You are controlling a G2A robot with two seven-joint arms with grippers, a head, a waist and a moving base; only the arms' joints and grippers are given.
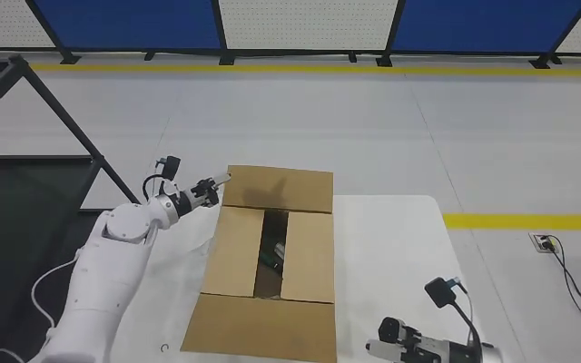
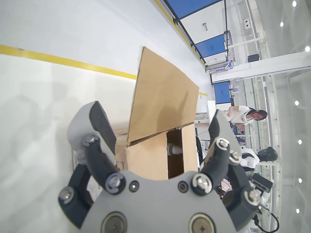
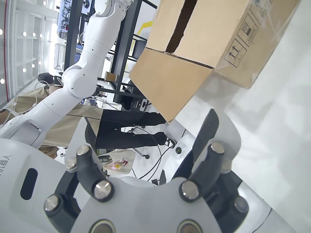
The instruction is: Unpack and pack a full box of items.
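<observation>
A brown cardboard box (image 1: 263,263) stands in the middle of the white table (image 1: 390,254). Its far flap (image 1: 280,188) and near flap (image 1: 263,328) are folded outward. The two side flaps lie almost shut, and the dark gap (image 1: 272,254) between them shows items inside. My left gripper (image 1: 212,190) is at the box's far left corner, open, with the raised flap (image 2: 165,93) and box corner just beyond its fingertips (image 2: 102,122). My right gripper (image 1: 381,343) is low at the table's near right, open and empty (image 3: 148,132), facing the box (image 3: 218,25).
A black metal frame (image 1: 64,118) stands left of the table. Bare tabletop lies right of the box. Blue and white partition panels (image 1: 309,23) line the far side beyond a yellow floor line (image 1: 508,220). A power strip (image 1: 545,242) lies on the floor.
</observation>
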